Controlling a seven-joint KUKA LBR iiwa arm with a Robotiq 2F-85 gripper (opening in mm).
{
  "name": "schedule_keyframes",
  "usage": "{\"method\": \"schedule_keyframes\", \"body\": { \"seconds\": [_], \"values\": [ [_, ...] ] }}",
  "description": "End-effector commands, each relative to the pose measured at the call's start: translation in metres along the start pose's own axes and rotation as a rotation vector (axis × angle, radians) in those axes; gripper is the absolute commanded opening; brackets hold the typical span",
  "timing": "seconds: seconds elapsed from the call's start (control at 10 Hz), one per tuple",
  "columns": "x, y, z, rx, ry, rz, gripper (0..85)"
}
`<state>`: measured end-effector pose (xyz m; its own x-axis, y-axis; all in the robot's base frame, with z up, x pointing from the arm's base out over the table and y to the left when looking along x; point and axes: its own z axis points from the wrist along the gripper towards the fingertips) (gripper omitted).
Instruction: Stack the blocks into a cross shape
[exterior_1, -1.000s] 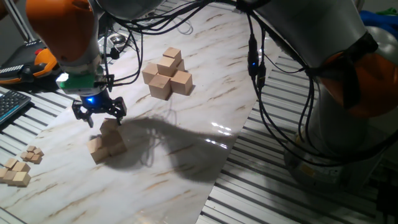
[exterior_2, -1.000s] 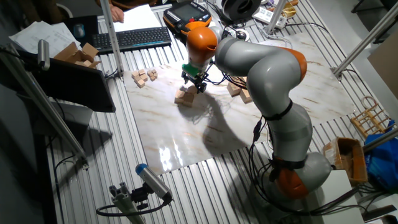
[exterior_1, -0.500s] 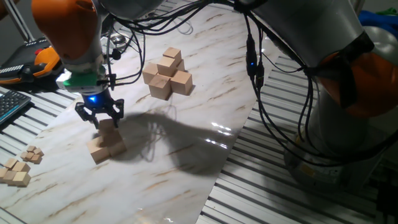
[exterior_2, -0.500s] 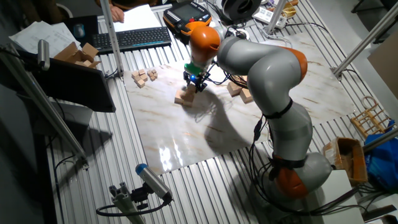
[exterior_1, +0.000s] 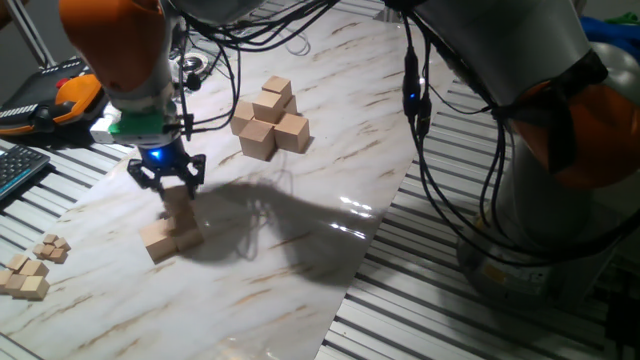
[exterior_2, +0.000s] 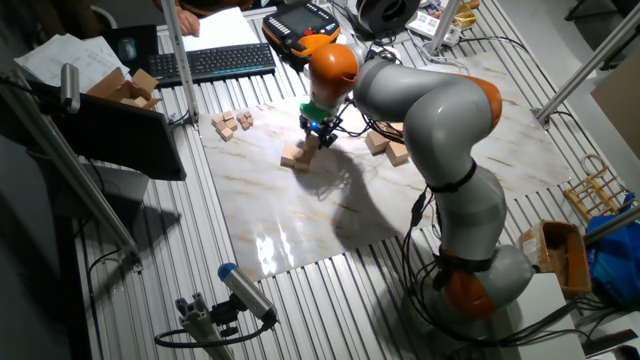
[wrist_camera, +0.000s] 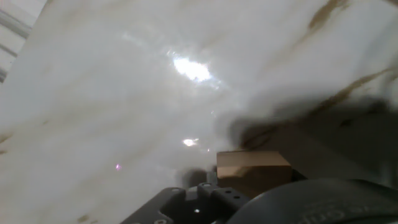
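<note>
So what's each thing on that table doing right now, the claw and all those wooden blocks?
gripper: fingers closed on the near pile's top block, holding it between them.
near block pile: low cluster, one block stacked on top.
far block pile: tight cluster, untouched, one block on top.
tiny cubes: loose group at the table's edge, untouched.
marble tabletop: lying flat.

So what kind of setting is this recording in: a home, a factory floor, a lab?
Most likely a robotics lab bench. The arm's end effector works over a marble-patterned board laid on a slatted metal table, with a keyboard, loose cables and a teach pendant close by.
</note>
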<state>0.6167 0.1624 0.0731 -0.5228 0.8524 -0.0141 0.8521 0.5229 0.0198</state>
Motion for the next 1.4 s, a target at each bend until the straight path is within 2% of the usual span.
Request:
{"method": "schedule_keyframes", "body": {
  "seconds": [0.0, 0.1, 0.2, 0.3, 0.4, 0.5, 0.6, 0.8, 0.9, 1.0, 1.2, 1.3],
  "values": [
    [-0.014, -0.012, -0.008, 0.007, -0.004, 0.005, 0.0],
    [-0.028, -0.027, -0.016, 0.03, -0.007, 0.023, 0.0],
    [-0.037, -0.038, -0.018, 0.032, -0.008, 0.043, 0.0],
    [-0.041, -0.045, -0.015, 0.038, -0.038, 0.073, 0.0],
    [-0.044, -0.053, -0.014, 0.035, -0.027, 0.08, 0.0],
    [-0.045, -0.053, -0.013, 0.047, -0.014, 0.083, 0.0],
    [-0.043, -0.05, -0.013, 0.059, -0.007, 0.076, 0.0],
    [-0.033, -0.041, -0.016, 0.087, 0.011, 0.095, 0.0],
    [-0.027, -0.036, -0.016, 0.086, 0.018, 0.061, 0.0],
    [-0.021, -0.027, -0.014, 0.069, 0.036, -0.007, 0.0],
    [-0.009, -0.002, -0.011, 0.068, 0.043, -0.03, 0.0],
    [-0.007, 0.001, -0.011, 0.06, 0.048, -0.046, 0.0]
  ]
}}
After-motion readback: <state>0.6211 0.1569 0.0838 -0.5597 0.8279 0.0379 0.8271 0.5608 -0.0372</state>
